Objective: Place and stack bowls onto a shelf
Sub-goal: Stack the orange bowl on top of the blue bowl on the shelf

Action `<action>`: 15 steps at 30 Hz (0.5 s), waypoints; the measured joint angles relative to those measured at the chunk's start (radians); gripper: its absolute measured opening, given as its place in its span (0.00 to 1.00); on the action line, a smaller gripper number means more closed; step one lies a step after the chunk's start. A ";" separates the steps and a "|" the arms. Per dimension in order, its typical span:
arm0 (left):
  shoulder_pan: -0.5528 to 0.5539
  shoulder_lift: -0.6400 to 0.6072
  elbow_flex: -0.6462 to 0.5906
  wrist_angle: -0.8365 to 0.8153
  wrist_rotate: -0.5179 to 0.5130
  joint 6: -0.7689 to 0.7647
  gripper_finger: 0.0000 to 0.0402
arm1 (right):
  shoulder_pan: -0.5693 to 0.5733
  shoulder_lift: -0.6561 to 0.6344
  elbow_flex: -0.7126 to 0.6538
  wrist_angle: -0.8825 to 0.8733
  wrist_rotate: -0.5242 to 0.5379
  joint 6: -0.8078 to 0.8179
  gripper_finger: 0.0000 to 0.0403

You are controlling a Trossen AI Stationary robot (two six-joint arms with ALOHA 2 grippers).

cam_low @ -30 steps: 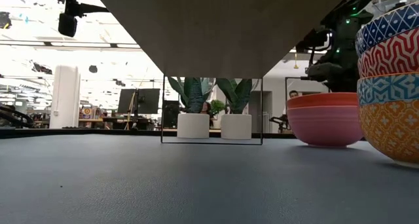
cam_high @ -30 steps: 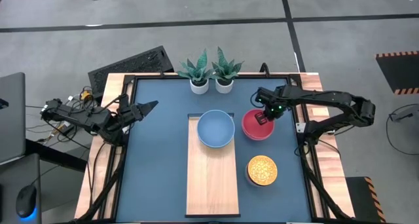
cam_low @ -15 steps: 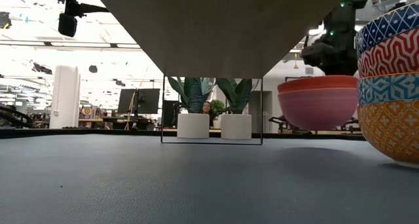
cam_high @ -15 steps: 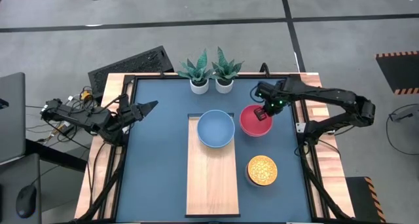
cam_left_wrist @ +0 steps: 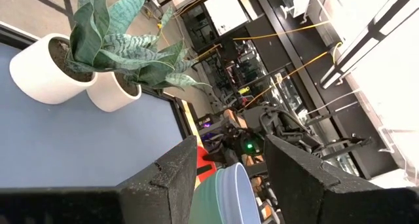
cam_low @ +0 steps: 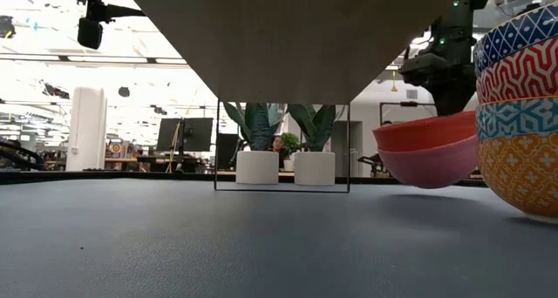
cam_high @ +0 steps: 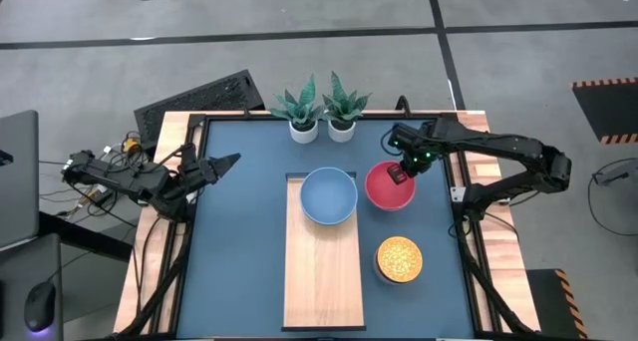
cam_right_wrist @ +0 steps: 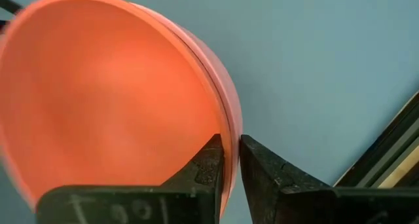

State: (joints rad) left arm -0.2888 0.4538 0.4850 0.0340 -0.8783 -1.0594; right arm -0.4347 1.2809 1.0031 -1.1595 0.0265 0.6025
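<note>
Low view: my right gripper (cam_low: 449, 67) pinches the pink bowl (cam_low: 425, 150) by its rim, tilted, clear of the counter (cam_low: 218, 246), beside the shelf (cam_high: 321, 271). Left gripper (cam_high: 221, 164) parked at the counter's edge, fingers apart.

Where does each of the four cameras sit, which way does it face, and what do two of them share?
High view: above the table, looking straight down; both arms show, right pincer on the pink bowl.
Low view: at tabletop height, looking level under the shelf; the right arm has lifted the pink bowl.
Left wrist view: on the left arm, facing the plant pots; its own fingers show.
Right wrist view: on the right arm; pincer clamps the bowl's rim.
Shared: high, low and right wrist views all show the pink bowl.
</note>
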 joint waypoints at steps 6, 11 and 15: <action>0.000 0.000 0.000 0.000 0.000 0.000 0.41 | 0.000 0.000 0.000 0.005 0.002 -0.028 0.17; 0.000 0.000 0.000 -0.003 0.000 0.000 0.41 | 0.000 0.000 0.000 0.007 0.002 -0.025 0.16; 0.000 0.000 0.000 -0.003 0.000 0.000 0.41 | 0.000 0.000 0.000 0.022 0.001 -0.019 0.15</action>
State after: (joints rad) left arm -0.2890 0.4538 0.4850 0.0307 -0.8780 -1.0592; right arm -0.4347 1.2808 1.0031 -1.1378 0.0276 0.5835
